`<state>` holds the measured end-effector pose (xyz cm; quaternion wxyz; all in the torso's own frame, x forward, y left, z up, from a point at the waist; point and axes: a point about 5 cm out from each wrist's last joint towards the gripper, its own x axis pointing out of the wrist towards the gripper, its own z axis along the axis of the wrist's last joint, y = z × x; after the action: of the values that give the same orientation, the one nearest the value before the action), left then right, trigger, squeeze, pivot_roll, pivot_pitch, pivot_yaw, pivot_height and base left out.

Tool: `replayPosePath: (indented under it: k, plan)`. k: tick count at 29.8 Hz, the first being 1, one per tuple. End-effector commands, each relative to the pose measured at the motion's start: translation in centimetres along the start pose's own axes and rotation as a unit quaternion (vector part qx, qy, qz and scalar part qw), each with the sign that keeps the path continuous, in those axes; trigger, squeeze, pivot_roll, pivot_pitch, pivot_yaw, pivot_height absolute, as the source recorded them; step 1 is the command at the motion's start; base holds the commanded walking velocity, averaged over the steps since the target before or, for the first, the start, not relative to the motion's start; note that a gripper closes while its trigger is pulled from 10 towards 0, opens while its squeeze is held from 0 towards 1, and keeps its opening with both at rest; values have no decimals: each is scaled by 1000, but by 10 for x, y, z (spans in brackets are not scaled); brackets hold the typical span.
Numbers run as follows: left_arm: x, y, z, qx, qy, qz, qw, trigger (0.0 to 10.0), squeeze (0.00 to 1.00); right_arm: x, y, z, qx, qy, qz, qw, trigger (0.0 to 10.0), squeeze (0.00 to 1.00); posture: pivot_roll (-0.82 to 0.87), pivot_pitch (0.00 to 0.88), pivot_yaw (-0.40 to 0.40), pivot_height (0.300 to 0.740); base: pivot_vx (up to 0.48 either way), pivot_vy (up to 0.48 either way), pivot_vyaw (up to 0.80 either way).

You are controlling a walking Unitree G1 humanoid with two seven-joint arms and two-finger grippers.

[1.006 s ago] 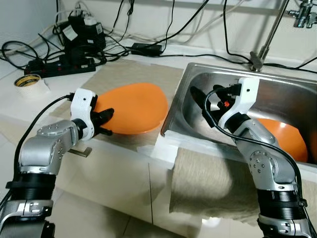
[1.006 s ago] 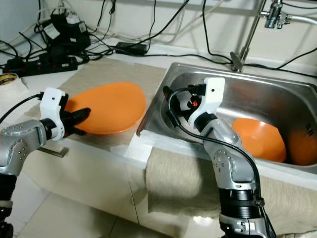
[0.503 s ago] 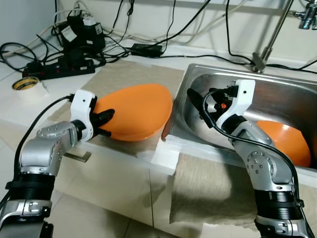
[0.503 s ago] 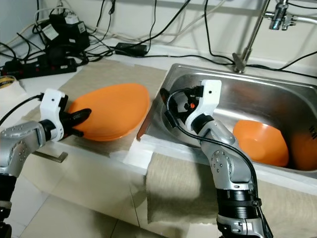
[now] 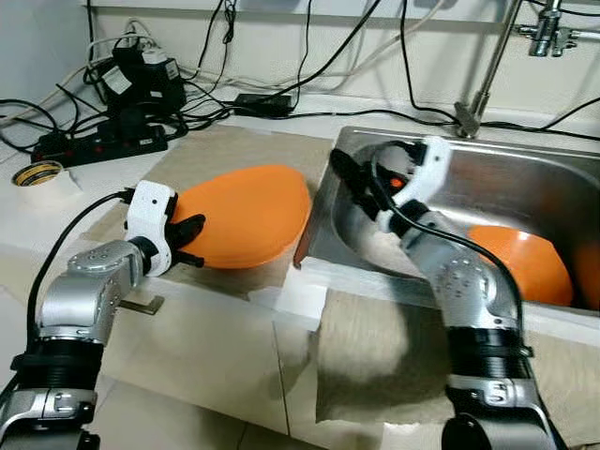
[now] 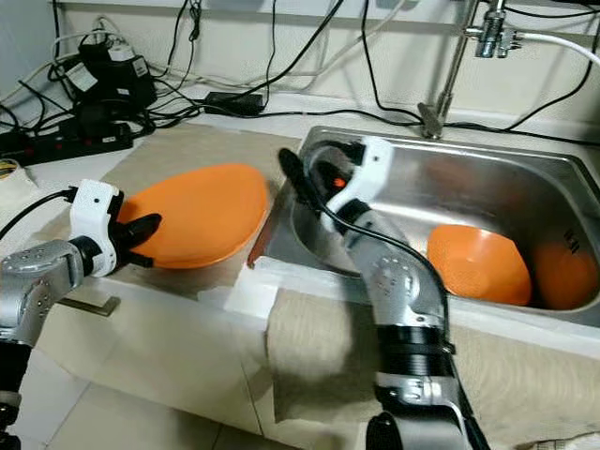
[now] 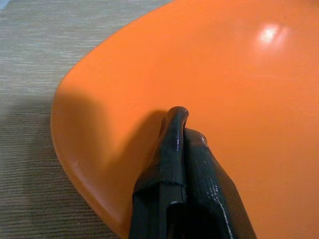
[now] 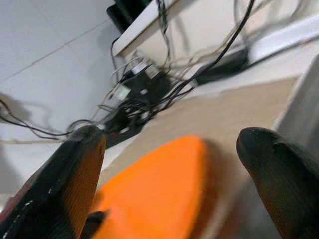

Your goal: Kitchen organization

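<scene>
Pressing on the orange plate (image 5: 246,214) near its rim with the left gripper (image 5: 189,241), fingers pressed together, both on top of it, as seen close up in the left wrist view (image 7: 182,164). Holding that plate tilted, its far side raised off the beige mat (image 5: 225,150) on the white counter (image 5: 56,211), just beside the left wall of the steel sink (image 5: 525,183). Seen from the head camera, lying at about two o'clock from the left gripper.

Hovering at the sink's left rim with the right gripper (image 5: 352,183), fingers spread wide and pointing toward ten o'clock, at the plate; touching nothing. Framing the plate between the two spread black fingertips (image 8: 75,164) in the blurred right wrist view, apart from both.

Resting in the sink basin at about four o'clock from the right gripper: an orange bowl (image 6: 473,265), with its orange reflection (image 6: 561,277) just beside it in the far right wall. Showing a small dark marking on that wall (image 6: 572,246), too small for reading.

Sitting at the counter's far left: a roll of tape (image 5: 37,174), and behind it a black power strip (image 5: 98,145) with tangled cables. Hanging over the counter's front edge below the sink: a beige cloth (image 5: 384,361). Standing behind the sink: a faucet pipe (image 5: 487,66).
</scene>
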<state>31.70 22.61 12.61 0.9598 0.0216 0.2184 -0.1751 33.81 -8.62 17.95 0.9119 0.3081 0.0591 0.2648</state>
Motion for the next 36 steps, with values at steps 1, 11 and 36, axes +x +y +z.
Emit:
replayPosePath:
  k: [1,11,36]
  plan:
    - [2,-9,-85,-50,178,-4,983,10000,0,8,9,-8,6,17,17,1000,10000,0,18,16,-21,728,0,0,0]
    - [-2,-9,-88,-58,179,-2,982,10000,0,22,19,-35,71,68,22,995,10000,0,42,18,-42,728,0,0,0]
    - [-2,-8,-88,-61,179,-1,982,10000,0,24,8,-58,75,99,-30,992,10000,0,42,23,-42,728,0,0,0]
